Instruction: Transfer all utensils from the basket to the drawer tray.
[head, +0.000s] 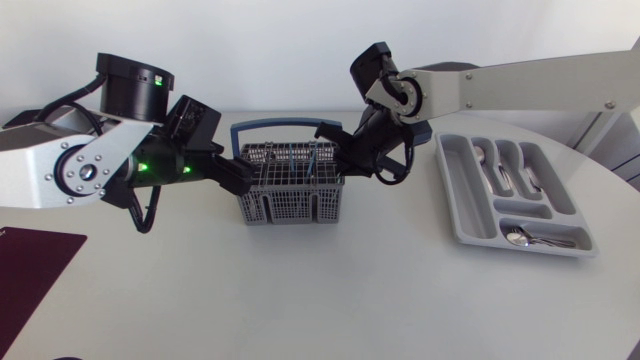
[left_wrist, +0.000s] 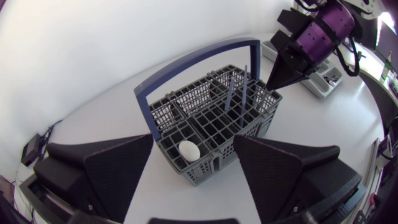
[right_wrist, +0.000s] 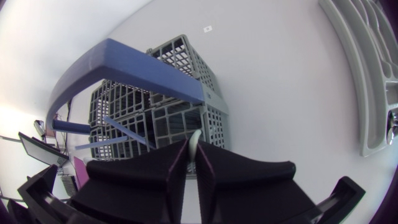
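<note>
The grey wire basket (head: 290, 190) with a blue handle (head: 275, 126) stands mid-table. In the left wrist view it holds two blue utensil handles (left_wrist: 236, 93) and a white rounded piece (left_wrist: 189, 150) in its near compartment. My left gripper (head: 240, 180) is open just short of the basket's left end, fingers (left_wrist: 118, 168) wide apart. My right gripper (head: 338, 165) dips into the basket's right end. In the right wrist view its fingers (right_wrist: 155, 180) are shut on a pale utensil tip (right_wrist: 195, 142). The grey drawer tray (head: 455, 215) lies at the right.
Several spoons (head: 500, 170) lie in the tray's long slots and more (head: 530, 238) in its front slot. A dark maroon mat (head: 35, 265) lies at the table's front left. The table's curved edge runs just beyond the tray.
</note>
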